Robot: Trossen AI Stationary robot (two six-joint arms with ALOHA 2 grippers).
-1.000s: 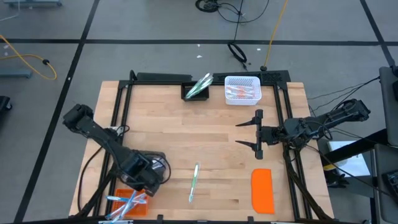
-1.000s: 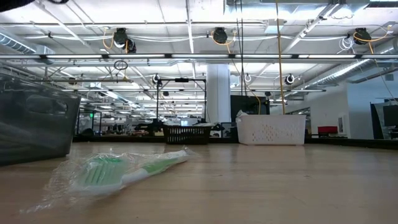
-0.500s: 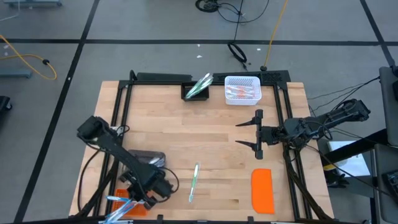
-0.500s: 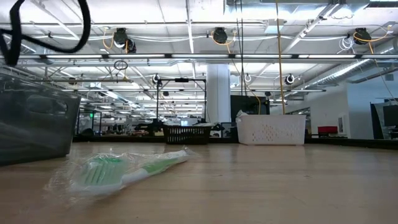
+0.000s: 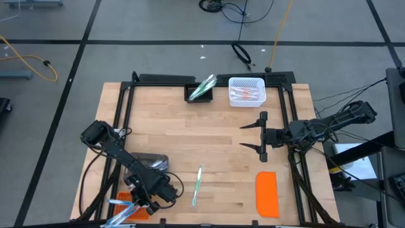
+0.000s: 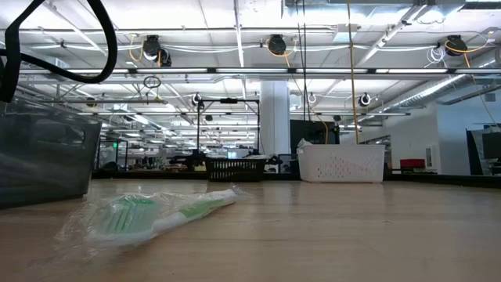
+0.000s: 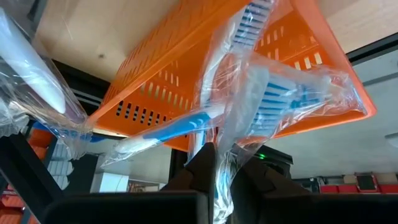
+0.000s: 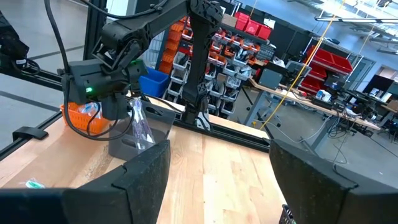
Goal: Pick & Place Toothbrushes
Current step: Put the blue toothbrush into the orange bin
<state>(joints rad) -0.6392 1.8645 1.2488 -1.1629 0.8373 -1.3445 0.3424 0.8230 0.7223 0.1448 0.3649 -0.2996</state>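
While sorting is under way: several wrapped toothbrushes already sit in containers and others are not yet moved
Destination: orange slotted plastic basket (image 5: 130, 209) at the table's near left corner holds clear-wrapped blue and white toothbrushes (image 7: 261, 93), some sticking out over its rim
Left gripper (image 5: 152, 190): poised just beside the basket; the left wrist view shows its dark fingers (image 7: 202, 168) nearly closed on a clear wrapper (image 7: 227, 140) that hangs from the basket's pile; a firm hold cannot be confirmed
Loose on table: one wrapped green and white toothbrush (image 5: 197, 185) lies on the bare wood near the front middle, in nobody's grip
Far side: black bin (image 5: 199, 93) holds green-accented wrapped brushes (image 5: 204, 86); white slotted basket (image 5: 246, 90) holds pink-accented ones (image 5: 245, 94)
Also there: flat orange rectangular lid (image 5: 266, 193) near the right front
Right gripper (image 5: 261, 135): waits at the right side, fingers spread wide, holding nothing
Left to do, judging by this: the brushes still in the grey bin and the loose green one
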